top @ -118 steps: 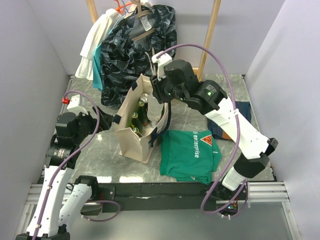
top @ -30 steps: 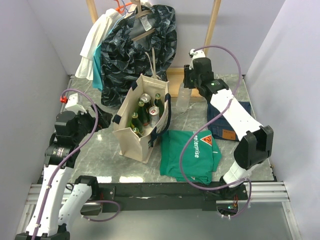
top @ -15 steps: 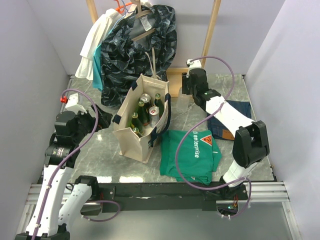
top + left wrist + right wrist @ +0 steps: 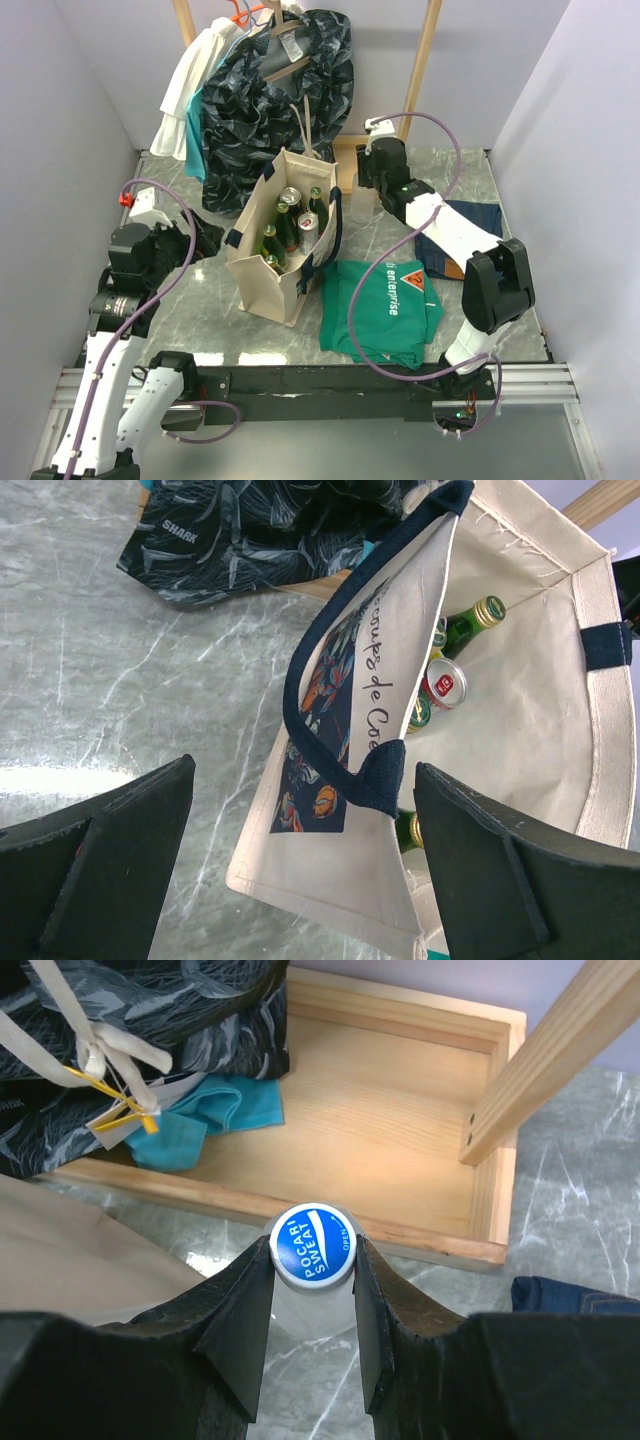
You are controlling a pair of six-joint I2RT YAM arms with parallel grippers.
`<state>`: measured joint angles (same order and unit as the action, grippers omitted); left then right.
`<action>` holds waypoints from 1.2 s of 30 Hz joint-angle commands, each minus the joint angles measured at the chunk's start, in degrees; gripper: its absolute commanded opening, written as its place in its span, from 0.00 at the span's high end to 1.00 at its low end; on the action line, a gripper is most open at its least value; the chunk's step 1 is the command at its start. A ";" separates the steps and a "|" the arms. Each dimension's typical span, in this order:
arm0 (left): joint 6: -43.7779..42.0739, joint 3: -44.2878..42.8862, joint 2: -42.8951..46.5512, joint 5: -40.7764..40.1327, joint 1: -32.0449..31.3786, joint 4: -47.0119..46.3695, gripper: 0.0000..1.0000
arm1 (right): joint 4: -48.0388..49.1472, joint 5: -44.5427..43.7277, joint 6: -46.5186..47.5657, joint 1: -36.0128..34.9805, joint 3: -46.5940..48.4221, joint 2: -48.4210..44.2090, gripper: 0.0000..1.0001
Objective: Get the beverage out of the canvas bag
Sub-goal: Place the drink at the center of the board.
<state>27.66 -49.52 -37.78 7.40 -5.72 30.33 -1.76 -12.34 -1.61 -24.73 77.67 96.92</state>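
Only the right wrist view shows the right gripper (image 4: 312, 1265) clamped on the blue cap of a Pocari Sweat bottle (image 4: 312, 1243); from above, the bottle's pale body shows below the gripper. The left gripper (image 4: 305, 830) gapes empty, the canvas bag (image 4: 520, 710) just ahead with its drinks half hidden.

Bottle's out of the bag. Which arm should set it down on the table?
Right. The right gripper is shut on the Pocari Sweat bottle over the marble table; the left gripper is open and empty, facing the canvas bag.
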 commanded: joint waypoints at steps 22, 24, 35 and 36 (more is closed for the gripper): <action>-1.38 -0.49 2.18 -2.65 -0.17 0.87 0.04 | 10.37 -2.77 0.99 -3.75 8.20 2.92 1.00; -1.29 -0.40 2.18 -2.56 -0.17 0.70 0.04 | 10.63 -3.39 1.08 -3.83 8.03 3.09 1.00; -1.29 -0.49 1.92 -2.30 -0.26 0.35 0.04 | 11.52 -5.24 0.99 -3.75 6.18 3.36 1.00; -1.21 -0.49 1.83 -2.21 -0.26 0.43 0.04 | 11.25 -4.89 0.82 -3.83 6.44 3.53 1.00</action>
<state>27.09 -49.52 -36.21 5.65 -5.72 31.57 -0.05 -15.68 -1.15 -28.25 80.93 101.51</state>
